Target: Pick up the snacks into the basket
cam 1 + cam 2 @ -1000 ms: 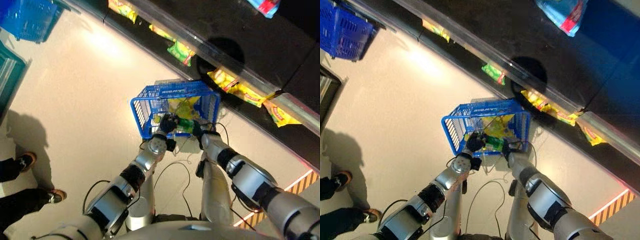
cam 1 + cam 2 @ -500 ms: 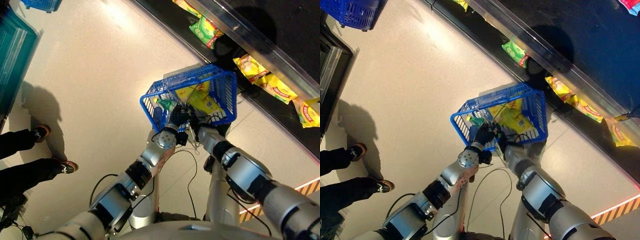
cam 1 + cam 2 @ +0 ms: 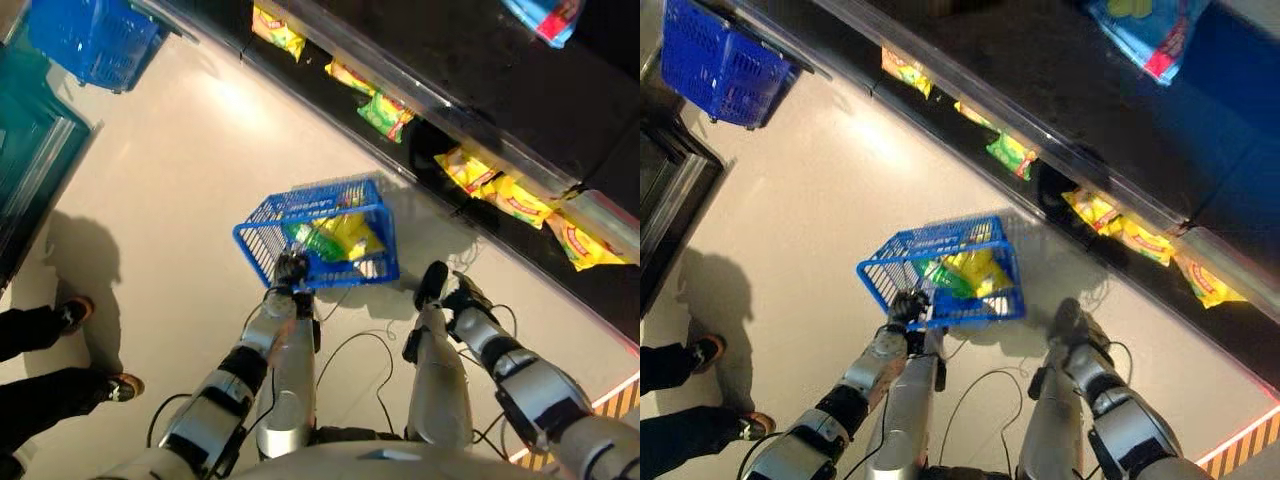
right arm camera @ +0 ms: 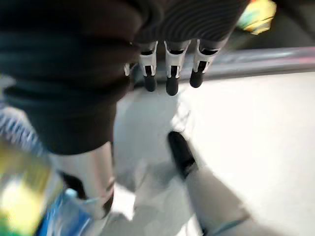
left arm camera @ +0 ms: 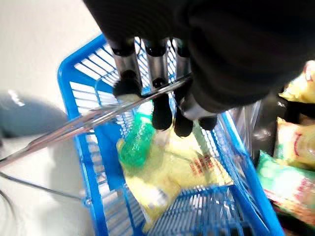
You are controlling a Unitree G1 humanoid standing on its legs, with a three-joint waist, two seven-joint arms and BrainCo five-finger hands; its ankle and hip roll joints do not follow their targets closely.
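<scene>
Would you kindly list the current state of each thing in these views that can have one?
Basket: upright, hanging by its handle, holding snacks.
Handle: raised, gripped by the left robot hand.
Left robot hand: fingers curled round the handle.
Right robot hand: empty, fingers relaxed, away from the basket.
Yellow bag: lying in the basket.
Green pack: lying in the basket beside the yellow bag.
Shelf snacks: lying on the shelf.

baskets (image 3: pixel 330 262): two | hands (image 3: pixel 291 268): two | person (image 3: pixel 45 360): one

The print on the basket reads LAWSON; no print can be read on the snack packets (image 3: pixel 505 192) (only blurred marks).
</scene>
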